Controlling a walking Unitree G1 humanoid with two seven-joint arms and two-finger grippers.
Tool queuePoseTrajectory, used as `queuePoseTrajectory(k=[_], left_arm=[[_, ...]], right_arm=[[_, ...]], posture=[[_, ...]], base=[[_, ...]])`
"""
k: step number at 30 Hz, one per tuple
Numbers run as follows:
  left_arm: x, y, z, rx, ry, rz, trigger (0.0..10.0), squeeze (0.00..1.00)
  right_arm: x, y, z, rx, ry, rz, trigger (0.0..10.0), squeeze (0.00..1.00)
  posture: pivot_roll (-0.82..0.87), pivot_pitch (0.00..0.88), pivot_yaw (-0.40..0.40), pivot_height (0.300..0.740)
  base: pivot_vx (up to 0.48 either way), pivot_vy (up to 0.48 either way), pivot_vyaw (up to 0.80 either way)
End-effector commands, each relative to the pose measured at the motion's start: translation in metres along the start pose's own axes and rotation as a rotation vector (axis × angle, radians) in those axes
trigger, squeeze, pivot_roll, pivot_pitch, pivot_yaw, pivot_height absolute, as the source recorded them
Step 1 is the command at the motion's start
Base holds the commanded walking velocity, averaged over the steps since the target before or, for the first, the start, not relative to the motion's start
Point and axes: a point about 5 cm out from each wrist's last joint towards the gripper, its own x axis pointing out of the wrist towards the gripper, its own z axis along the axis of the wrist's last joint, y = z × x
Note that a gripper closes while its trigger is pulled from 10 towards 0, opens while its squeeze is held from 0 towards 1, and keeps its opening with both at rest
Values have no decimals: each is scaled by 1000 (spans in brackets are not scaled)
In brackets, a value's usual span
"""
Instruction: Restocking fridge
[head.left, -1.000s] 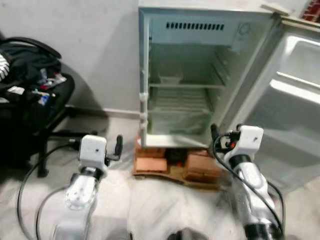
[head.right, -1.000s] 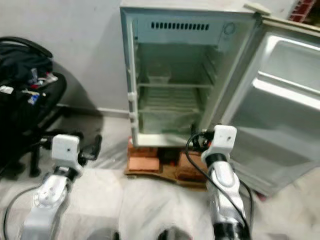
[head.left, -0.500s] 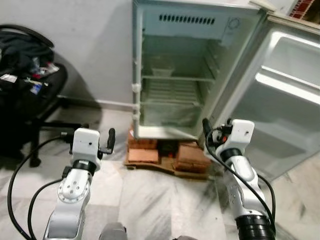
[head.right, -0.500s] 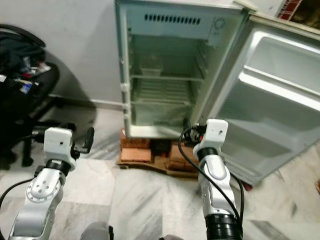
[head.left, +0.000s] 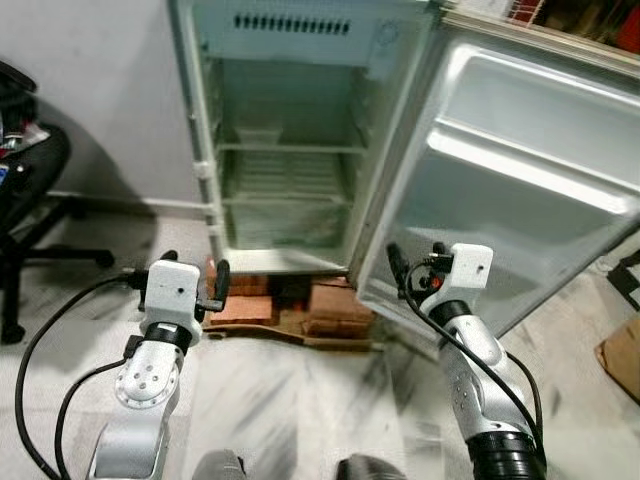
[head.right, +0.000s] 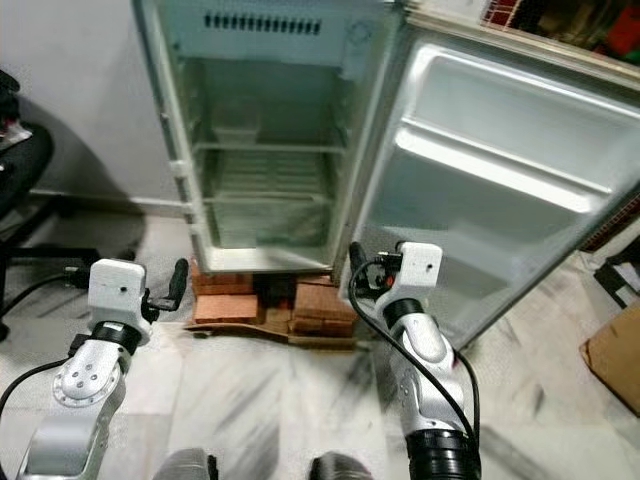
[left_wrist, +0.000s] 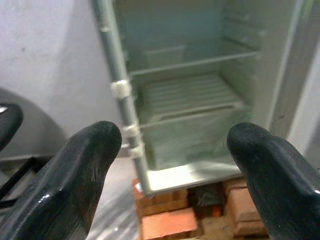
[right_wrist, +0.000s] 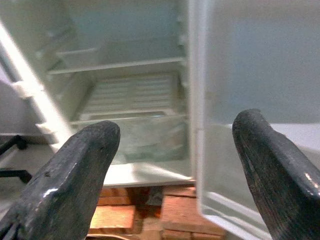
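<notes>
A small white fridge (head.left: 290, 150) stands open on bricks against the grey wall. Its wire shelves (left_wrist: 190, 95) and lower drawer (right_wrist: 145, 140) hold nothing I can see but a clear plastic tub on the upper shelf. Its door (head.left: 520, 190) is swung wide to the right, with bare inner racks. My left gripper (left_wrist: 172, 165) is held low in front of the fridge's left side, open with nothing between its fingers (head.left: 222, 278). Level with the door's hinge side, my right gripper (right_wrist: 175, 165) is open too and holds nothing; one of its fingers (head.left: 393, 265) points at the fridge.
Red bricks and cardboard (head.left: 300, 305) prop up the fridge. A black office chair (head.left: 25, 190) stands at the left edge. At the right edge lies a brown cardboard box (head.left: 622, 350). Grey marble floor (head.left: 300, 400) stretches between me and the fridge.
The camera has turned right and drawn closer, so the fridge sits further left and the door takes up more of the picture. Both arms keep the same pose, grippers still open.
</notes>
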Motion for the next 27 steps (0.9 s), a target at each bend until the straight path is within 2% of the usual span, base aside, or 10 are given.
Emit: queuePoseTrajectory(k=[1, 17, 21, 27], left_arm=[[0, -8, -1, -7, 6, -23, 10000, 0], [5, -8, 0, 11, 17, 0, 10000, 0], [5, -8, -1, 15, 21, 5, 10000, 0], [7, -7, 0, 20, 21, 10, 10000, 0]], right_arm=[[-4, -10, 0, -3, 11, -27, 10000, 0], [-3, -7, 2, 7, -6, 23, 10000, 0], [-4, -1, 0, 6, 3, 93, 10000, 0], [-3, 4, 2, 3, -14, 117, 10000, 0]], posture=[[108, 66, -91, 740], [107, 67, -90, 740], [107, 64, -90, 740], [110, 63, -91, 740]], base=[[0, -480, 0], [0, -480, 0], [0, -476, 0], [0, -447, 771]])
